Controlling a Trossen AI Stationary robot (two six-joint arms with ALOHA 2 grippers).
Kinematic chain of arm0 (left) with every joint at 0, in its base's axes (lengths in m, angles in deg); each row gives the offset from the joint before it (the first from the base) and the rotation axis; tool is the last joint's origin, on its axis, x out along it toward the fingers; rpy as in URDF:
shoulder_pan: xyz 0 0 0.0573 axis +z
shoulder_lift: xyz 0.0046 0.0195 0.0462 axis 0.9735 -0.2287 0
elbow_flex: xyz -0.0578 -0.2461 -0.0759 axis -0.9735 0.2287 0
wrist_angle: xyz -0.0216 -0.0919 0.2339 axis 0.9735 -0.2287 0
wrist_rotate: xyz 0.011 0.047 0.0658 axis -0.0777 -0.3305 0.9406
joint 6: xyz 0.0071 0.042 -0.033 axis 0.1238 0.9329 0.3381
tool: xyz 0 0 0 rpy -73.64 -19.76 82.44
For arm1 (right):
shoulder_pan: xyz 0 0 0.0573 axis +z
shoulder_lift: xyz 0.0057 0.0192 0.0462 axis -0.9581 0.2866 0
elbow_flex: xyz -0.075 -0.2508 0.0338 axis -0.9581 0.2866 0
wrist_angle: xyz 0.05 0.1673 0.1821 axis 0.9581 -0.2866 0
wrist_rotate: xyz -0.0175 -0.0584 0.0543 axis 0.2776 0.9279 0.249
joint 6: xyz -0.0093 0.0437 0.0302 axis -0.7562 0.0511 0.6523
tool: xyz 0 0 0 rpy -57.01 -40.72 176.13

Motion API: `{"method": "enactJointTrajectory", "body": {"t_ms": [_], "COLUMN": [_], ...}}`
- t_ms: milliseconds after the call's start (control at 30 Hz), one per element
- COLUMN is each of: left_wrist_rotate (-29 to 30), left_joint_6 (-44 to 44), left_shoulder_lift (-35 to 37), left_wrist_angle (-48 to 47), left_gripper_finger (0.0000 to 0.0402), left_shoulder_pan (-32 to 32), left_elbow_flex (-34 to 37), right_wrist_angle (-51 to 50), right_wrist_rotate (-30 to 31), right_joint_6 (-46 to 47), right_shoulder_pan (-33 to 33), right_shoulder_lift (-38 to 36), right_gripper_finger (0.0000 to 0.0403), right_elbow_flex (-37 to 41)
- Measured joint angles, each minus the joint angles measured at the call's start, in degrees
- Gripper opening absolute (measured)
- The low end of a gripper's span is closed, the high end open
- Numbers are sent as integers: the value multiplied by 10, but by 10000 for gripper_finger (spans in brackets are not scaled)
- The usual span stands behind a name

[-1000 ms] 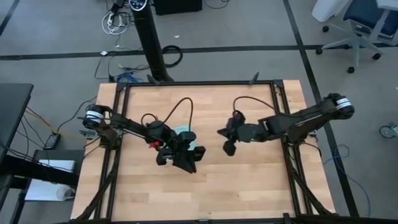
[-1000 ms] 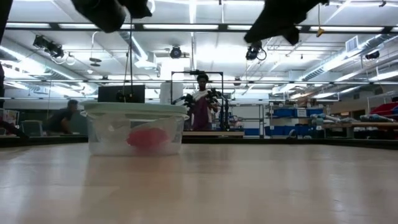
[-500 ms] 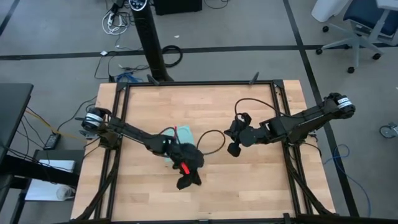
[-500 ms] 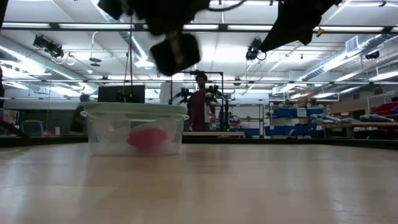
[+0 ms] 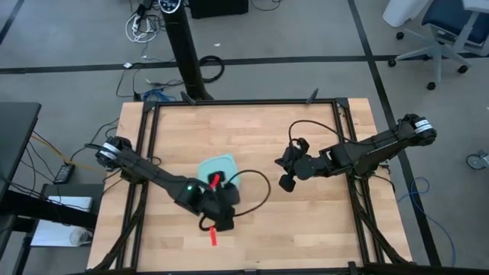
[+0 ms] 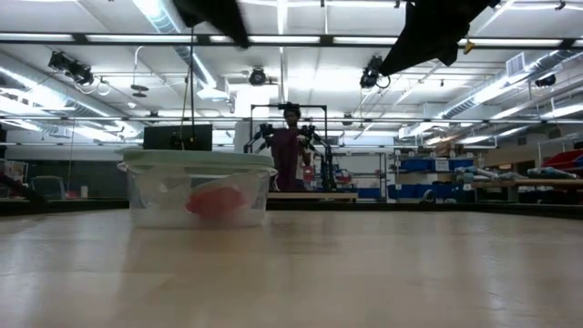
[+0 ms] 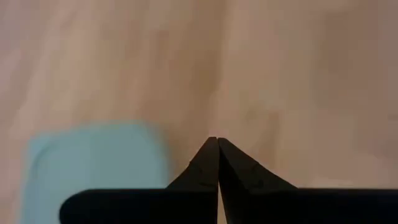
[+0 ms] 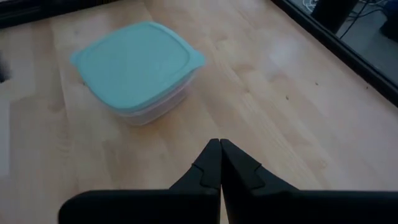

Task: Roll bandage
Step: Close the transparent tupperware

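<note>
The light-blue square plastic container (image 5: 219,166) with a clear tub and its lid on sits on the wooden table (image 5: 306,229). Seen level through the clear wall, the bright red bandage (image 6: 214,202) lies inside it as a small soft lump. The left gripper (image 7: 214,140) hangs above the table just beside the container, on the side nearer the table's front edge. Its fingers are pressed together on nothing. The right gripper (image 8: 217,142) waits well apart from the container, pointing towards it, with its fingers also together and empty.

Rolling probably cannot start until the lid comes off. I would open one gripper to steady the tub wall and have the other lift a lid corner slowly. The light tub will likely slide or tip if it is pulled one-handed.
</note>
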Motion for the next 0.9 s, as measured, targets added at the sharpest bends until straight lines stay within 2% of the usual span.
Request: {"method": "enactJointTrajectory", "body": {"t_ms": [267, 433, 600, 767, 900], "left_wrist_rotate": [44, 67, 45, 0, -23], "left_joint_6": [-242, -385, -464, -457, -452], "left_shoulder_lift": [0, 33, 118, 205, 231], "left_wrist_angle": [-212, -301, -281, -153, -98], "left_gripper_finger": [6, 5, 5, 5, 5], "left_shoulder_pan": [-30, -51, -50, -20, 13], "left_elbow_flex": [16, 68, 175, 293, 364], "right_wrist_angle": [32, 45, 73, 92, 89], "right_wrist_rotate": [0, -2, -2, -3, -4], "right_joint_6": [-18, -26, -33, -37, -30], "right_shoulder_pan": [0, 4, 10, 15, 15], "right_shoulder_lift": [18, 36, 36, 36, 36], "right_gripper_finger": [0, 0, 0, 0, 0], "right_elbow_flex": [0, 0, 0, 0, 0]}}
